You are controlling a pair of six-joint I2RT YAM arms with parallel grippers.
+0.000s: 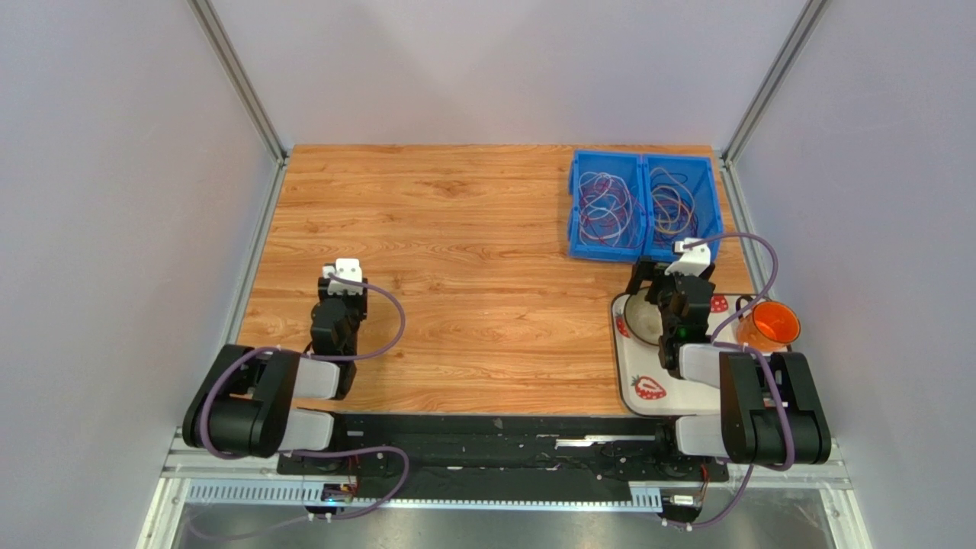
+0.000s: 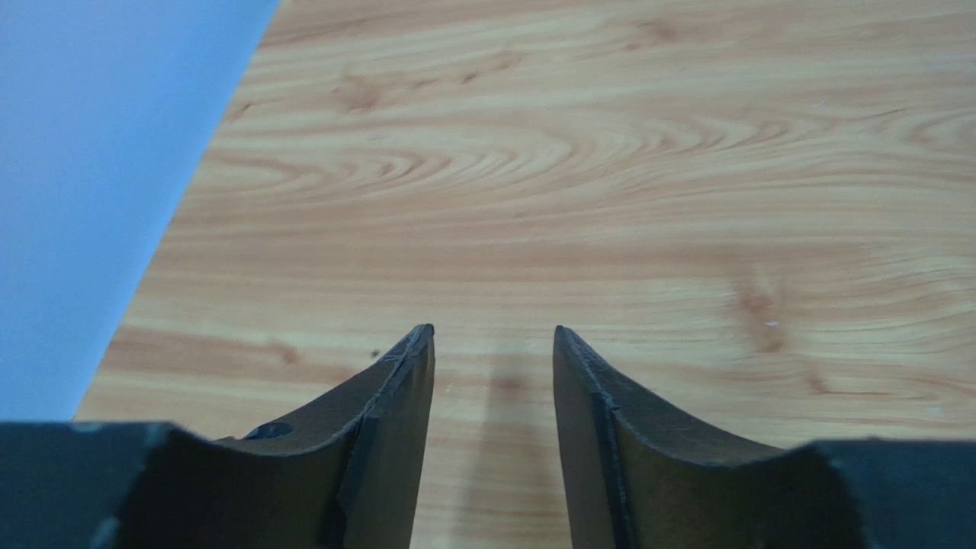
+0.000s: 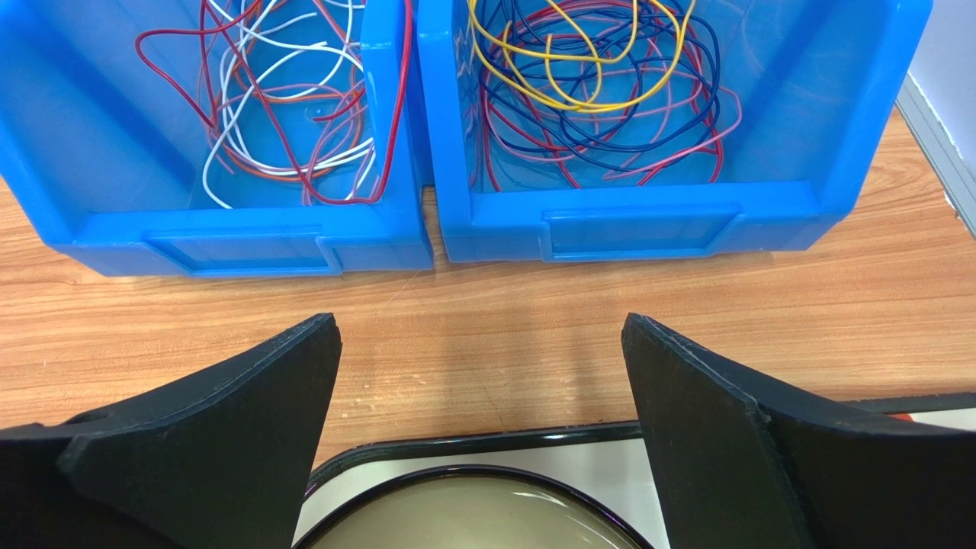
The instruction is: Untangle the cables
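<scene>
The cables lie in loose tangles inside two blue bins at the table's far right. A red, white and orange bundle (image 3: pixel 286 103) (image 1: pixel 605 204) fills the left bin (image 3: pixel 241 246). Yellow, dark blue, red and pink cables (image 3: pixel 596 92) (image 1: pixel 679 206) fill the right bin (image 3: pixel 642 223). My right gripper (image 3: pixel 481 326) (image 1: pixel 687 252) hovers just short of the bins, wide open and empty. Over bare wood at the table's left, my left gripper (image 2: pixel 493 334) (image 1: pixel 343 272) stands partly open with nothing between its fingers.
A white tray (image 1: pixel 647 389) (image 3: pixel 481 440) with strawberry prints sits under the right arm. It holds a dark-rimmed bowl (image 3: pixel 481 515) and, beside it, an orange cup (image 1: pixel 770 326). Grey walls enclose the table on three sides.
</scene>
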